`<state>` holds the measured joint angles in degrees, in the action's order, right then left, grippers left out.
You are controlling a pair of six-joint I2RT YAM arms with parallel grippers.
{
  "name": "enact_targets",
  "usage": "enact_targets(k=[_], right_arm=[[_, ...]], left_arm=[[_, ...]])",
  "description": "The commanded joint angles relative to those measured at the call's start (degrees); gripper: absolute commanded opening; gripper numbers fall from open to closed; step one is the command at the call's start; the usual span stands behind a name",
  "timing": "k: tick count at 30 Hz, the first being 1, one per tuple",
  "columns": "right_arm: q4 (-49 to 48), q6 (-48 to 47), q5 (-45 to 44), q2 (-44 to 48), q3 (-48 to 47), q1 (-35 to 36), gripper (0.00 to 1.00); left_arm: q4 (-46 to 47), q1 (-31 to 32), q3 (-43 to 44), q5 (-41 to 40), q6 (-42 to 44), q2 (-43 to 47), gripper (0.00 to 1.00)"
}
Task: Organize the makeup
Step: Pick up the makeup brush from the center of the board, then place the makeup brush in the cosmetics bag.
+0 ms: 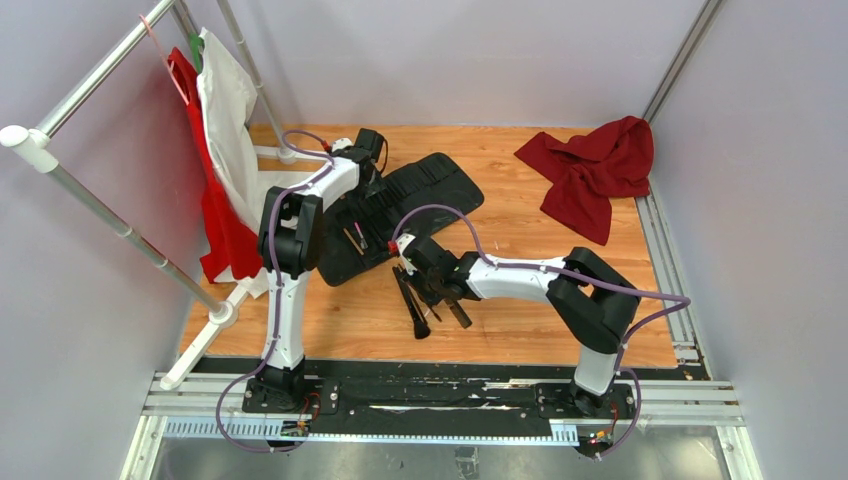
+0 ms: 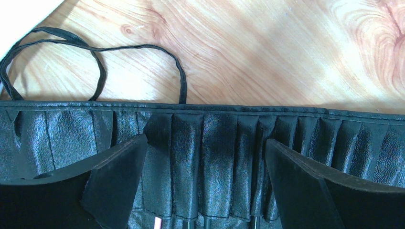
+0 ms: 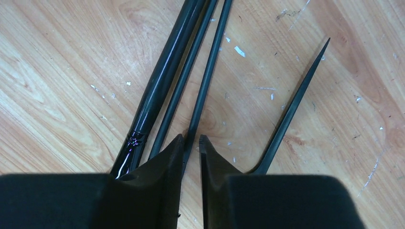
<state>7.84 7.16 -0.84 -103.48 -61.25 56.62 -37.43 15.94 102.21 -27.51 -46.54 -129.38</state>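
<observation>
The right jaws stand nearly shut astride a slim black brush handle (image 3: 206,81) on the wooden desk (image 3: 71,71), grip uncertain, left jaws wide and empty over the black pleated fabric case (image 2: 215,138); so thin, it may slip or drag neighbouring handles (image 3: 161,81).

FREE: bare wood of the table (image 1: 500,335) from 3 to 6 o'clock | BLOCKED: red cloth (image 1: 595,170) at 2; roll-up case (image 1: 430,190) at 11–12, left arm (image 1: 300,225) over it; clothes rack (image 1: 120,226) with hanging garments (image 1: 225,130) at 9–10 | CENTRE: makeup brushes (image 1: 410,300) lying close together, only slim gaps between handles
</observation>
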Motion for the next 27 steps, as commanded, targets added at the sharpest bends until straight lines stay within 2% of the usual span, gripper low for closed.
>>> enact_targets(k=[1,5,11,19,27], right_arm=[[0.41,0.40,-2.10,-1.17,-0.89,0.95,0.15],[0.76,0.27,-2.54,-1.41,-1.09,0.95,0.01],[1.33,-0.82,-4.08,1.22,-2.08,0.95,0.01],[3.69,-3.99,-8.65,3.84,-7.83,0.57,0.01],[4.73,-4.26,-11.21,2.24,-15.17,-4.84,0.01]], left_arm=[[-5.32,0.03,-0.30,-2.41,0.58,-3.04,0.98],[-5.33,-0.02,-0.32,-2.43,0.64,-3.13,0.98],[-5.36,-0.07,-0.29,-2.38,0.58,-3.07,0.98],[-5.40,-0.08,-0.31,-2.40,0.60,-3.12,0.98],[-5.44,0.03,-0.23,-2.43,0.58,-3.14,0.98]])
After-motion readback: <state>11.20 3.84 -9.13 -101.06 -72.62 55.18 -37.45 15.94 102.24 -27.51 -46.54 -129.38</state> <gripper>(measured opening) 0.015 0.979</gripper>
